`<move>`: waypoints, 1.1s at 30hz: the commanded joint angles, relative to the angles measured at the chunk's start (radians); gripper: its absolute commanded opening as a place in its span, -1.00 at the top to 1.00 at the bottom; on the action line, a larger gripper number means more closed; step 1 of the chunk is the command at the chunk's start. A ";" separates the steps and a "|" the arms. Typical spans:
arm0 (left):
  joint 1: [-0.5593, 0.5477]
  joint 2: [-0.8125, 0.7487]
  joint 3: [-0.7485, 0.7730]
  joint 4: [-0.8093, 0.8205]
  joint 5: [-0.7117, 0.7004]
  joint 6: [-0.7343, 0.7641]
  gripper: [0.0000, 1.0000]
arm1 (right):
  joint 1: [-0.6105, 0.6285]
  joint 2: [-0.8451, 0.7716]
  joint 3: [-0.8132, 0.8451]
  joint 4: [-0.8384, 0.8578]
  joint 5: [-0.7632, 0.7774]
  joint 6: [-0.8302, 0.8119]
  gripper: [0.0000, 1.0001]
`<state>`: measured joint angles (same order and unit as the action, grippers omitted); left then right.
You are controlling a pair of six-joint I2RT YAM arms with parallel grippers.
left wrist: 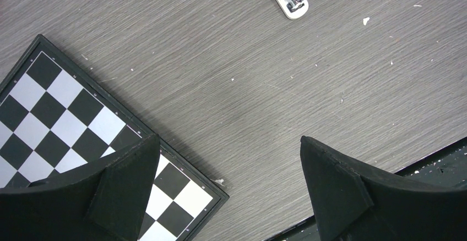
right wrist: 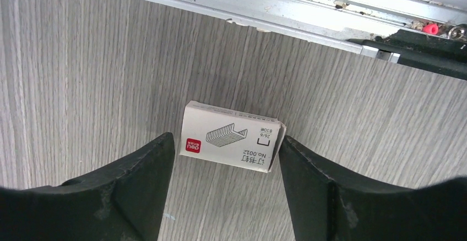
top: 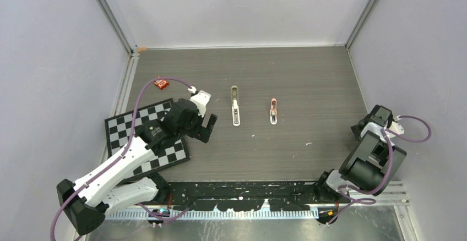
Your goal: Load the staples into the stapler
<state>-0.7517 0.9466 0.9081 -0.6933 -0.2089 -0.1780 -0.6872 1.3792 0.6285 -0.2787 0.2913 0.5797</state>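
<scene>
At the near right edge of the table (top: pixel 308 76), close by the metal rail (right wrist: pixel 275 15), the staple box (right wrist: pixel 231 136) lies flat with its printed face up. The right gripper (right wrist: pixel 227 142) brackets it, one finger at each short end. The near side looks touching, with a sliver of gap on the other; cannot tell whether it is actually pinching. No loose staples are visible, presumably inside the box. The stapler (top: pixel 235 111) lies mid-table, well apart from the box. It appears opened out flat with a metal channel facing up, though this is too small to confirm. The pink object (top: pixel 273 110) lies beside it to the right. The left gripper (left wrist: pixel 226 139) has its jaws spread wide and holds nothing. It hovers short of the stapler's near end, one finger over the corner of the checkerboard (left wrist: pixel 55 109).

Risks, as judged:
(1) Thin card gripped end to end may buckle or pop out, and an uneven close would skid it toward the rail.
(2) If the flap is loose, lifting or tilting could spill the strips.
(3) A long carry across the table with a marginal grip could drop the box.
(4) The left arm, descending where it is, could catch the board edge.
(5) An unbraced stapler is light and would likely slide when staples are pushed in.
(6) The pink object could be mistaken for the target.
</scene>
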 commanded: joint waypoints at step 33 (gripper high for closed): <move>-0.002 -0.072 0.005 0.003 -0.050 -0.017 -0.99 | 0.483 -0.270 0.053 -0.154 -0.180 -0.011 -0.20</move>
<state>-0.7517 0.9058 0.9081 -0.6937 -0.2283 -0.1829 -0.3305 1.1645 0.6350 -0.3809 0.1440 0.5766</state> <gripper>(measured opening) 0.996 0.612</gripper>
